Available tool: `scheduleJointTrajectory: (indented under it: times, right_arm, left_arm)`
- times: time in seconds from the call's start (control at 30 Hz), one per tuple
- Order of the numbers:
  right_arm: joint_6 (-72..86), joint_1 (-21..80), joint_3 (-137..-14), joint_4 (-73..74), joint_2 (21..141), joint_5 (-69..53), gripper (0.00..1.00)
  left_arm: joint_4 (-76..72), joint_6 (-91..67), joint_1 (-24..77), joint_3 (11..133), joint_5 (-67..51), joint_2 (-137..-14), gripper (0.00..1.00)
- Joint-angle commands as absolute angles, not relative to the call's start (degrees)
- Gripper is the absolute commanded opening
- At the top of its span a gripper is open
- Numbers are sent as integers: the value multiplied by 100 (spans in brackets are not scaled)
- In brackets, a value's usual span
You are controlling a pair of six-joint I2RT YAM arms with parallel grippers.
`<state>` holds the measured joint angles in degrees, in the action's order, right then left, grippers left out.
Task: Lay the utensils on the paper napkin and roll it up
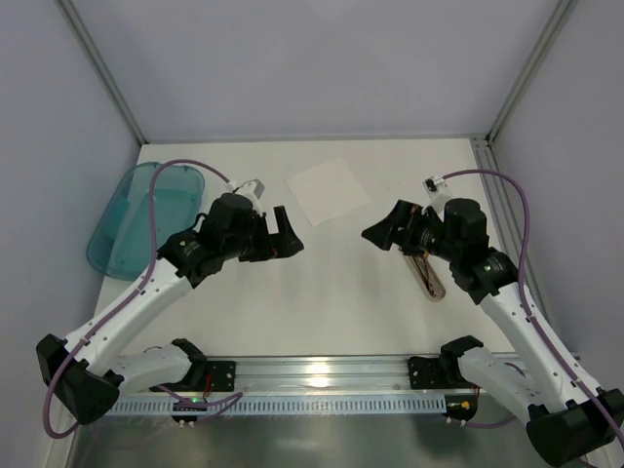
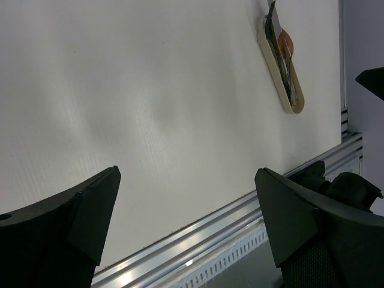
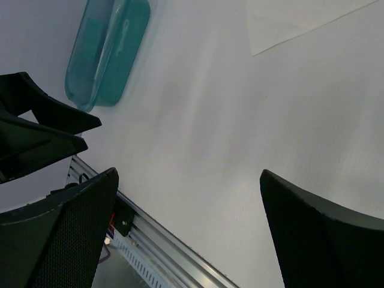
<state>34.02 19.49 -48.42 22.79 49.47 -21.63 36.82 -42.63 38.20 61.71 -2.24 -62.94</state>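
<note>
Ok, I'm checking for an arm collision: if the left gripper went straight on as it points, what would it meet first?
Likely bare table, by its wrist view: the left gripper, jaws open, frames mostly that. The tan tube and right gripper sit off-line, though depth is unclear.

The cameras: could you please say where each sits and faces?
Top external: above, behind the bases, looking down at the table; left arm and right arm show.
Left wrist: looks right toward the tan tube; own open jaws show.
Right wrist: looks left toward the teal tub; own open jaws show.
Shared: paper napkin, in top and right wrist.
</note>
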Motion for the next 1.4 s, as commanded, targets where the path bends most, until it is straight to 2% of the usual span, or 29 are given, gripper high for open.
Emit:
scheduleJointTrajectory:
  times: [0.0, 0.27, 0.4, 0.43, 0.57, 0.6, 0.8, 0.83, 0.93, 1.13, 1.37]
  right_arm:
    - [3480, 1934, -5027, 2030, 4904, -2162, 100]
    - [3278, 1934, -5729, 2048, 5799, -1600, 100]
    - [3305, 1934, -6169, 1270, 6573, -1582, 99]
    - [3305, 1942, -6213, 1039, 6887, -1626, 97]
    - [3419, 1934, -6468, -60, 7838, -1626, 80]
    - [3445, 1934, -6669, -323, 8118, -1565, 67]
    - [3603, 1934, -7863, -606, 10149, -1625, 27]
    - [3664, 1925, -8032, -615, 10404, -1678, 15]
    - [3849, 1968, -8577, -721, 11204, -1872, 4]
    - [4104, 2030, -9114, -914, 12285, -1819, 4]
    - [4079, 2179, -9448, -800, 12901, -1925, 4]
  left_arm:
    - [3331, -3973, 3832, 6135, -702, -6152, 100]
    - [3340, -3788, 3832, 6047, -677, -6109, 100]
    - [3445, -3718, 3832, 6029, -536, -6065, 100]
    - [3489, -3692, 3832, 6038, -501, -6056, 100]
    - [3595, -3674, 3832, 5986, -369, -5889, 100]
    - [3595, -3683, 3832, 5959, -343, -5802, 100]
    - [3752, -3674, 3832, 5968, -185, -5608, 100]
    - [3779, -3665, 3832, 5959, -150, -5564, 100]
    - [3849, -3674, 3832, 5924, -71, -5502, 100]
    - [3700, -3797, 3832, 5687, -35, -5318, 100]
    - [3665, -3929, 3832, 5581, -35, -5352, 99]
